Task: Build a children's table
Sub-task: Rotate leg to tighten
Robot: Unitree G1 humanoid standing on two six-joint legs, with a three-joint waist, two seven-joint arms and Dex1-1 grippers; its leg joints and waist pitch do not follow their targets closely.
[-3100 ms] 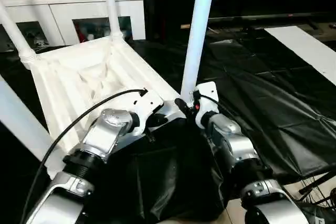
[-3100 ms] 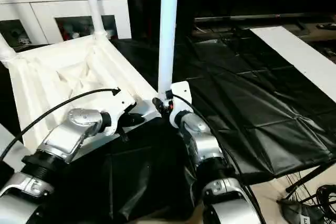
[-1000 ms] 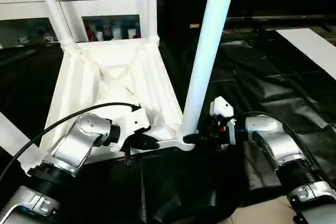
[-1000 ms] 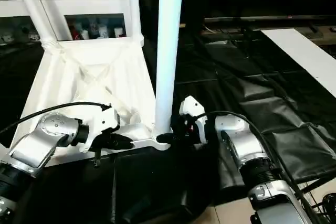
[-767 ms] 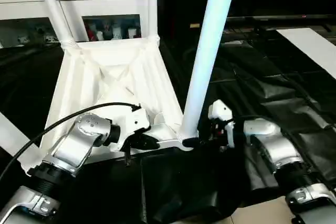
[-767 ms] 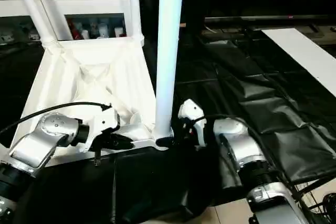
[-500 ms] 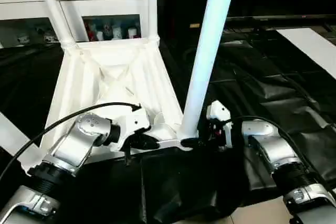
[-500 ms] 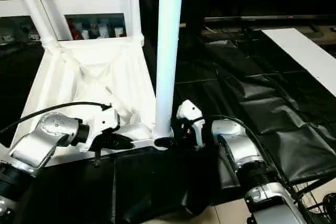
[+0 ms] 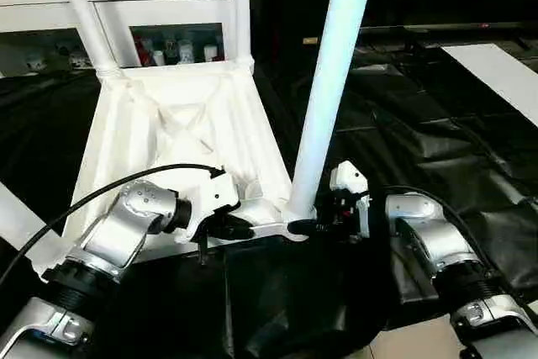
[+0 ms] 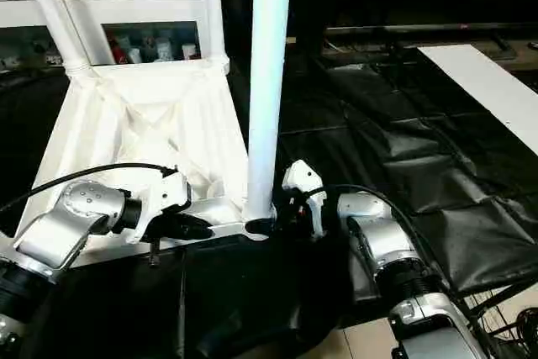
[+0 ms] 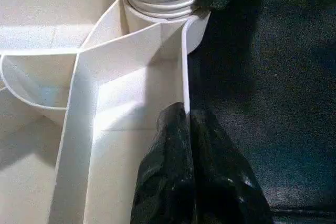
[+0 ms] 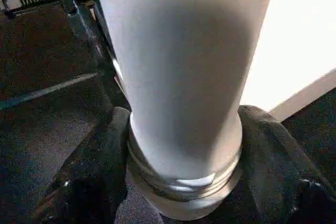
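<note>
Since a second ago your right gripper [image 12: 181, 182] has kept straddling the threaded base of the nearest long white tapered plastic tube leg [image 9: 329, 98], fingers hugging it. The left gripper [image 11: 189, 129], closed, pinches the rim of the upturned white ribbed plastic tabletop [image 9: 168, 136] on black sheeting [image 9: 437, 124]. Expect light, stiff, slippery plastic; grip low at the collar, not high.

Dim surroundings, glaring white plastic
</note>
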